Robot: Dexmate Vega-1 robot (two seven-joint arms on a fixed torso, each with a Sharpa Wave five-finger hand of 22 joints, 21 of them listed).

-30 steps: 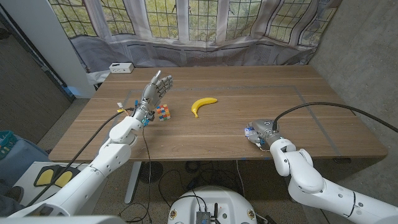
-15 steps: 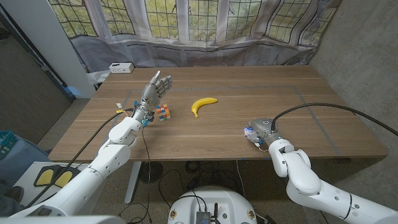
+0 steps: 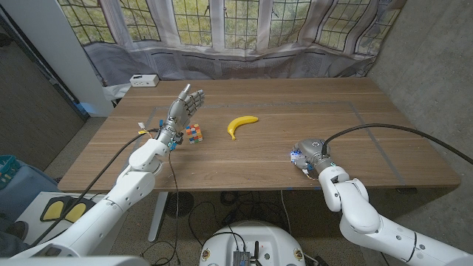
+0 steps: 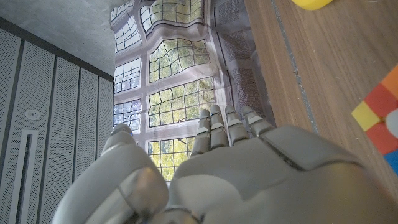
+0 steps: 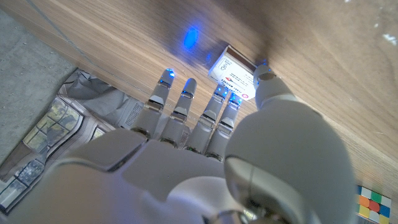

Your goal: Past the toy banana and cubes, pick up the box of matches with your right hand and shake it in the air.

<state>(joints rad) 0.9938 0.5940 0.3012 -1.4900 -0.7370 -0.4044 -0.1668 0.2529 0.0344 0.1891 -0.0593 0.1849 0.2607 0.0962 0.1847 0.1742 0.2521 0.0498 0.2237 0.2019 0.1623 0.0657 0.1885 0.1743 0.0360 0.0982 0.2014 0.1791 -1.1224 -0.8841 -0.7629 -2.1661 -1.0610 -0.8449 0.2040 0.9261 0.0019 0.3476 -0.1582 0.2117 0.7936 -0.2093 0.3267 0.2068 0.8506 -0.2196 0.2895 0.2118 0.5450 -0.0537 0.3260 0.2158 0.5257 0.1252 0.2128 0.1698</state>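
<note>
The box of matches lies on the surface near its front edge, and over the last second almost nothing has shifted: my right hand has stayed on it, so no lift yet. Its fingers touch the box; whether they grip it I cannot tell. My left hand hovers spread by the cubes, empty.

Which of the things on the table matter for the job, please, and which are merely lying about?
For the job:
- box of matches, under the right hand's fingertips
- toy banana and cubes, landmarks

Lying about:
- white box at the far corner
- left hand, raised, holding nothing
</note>
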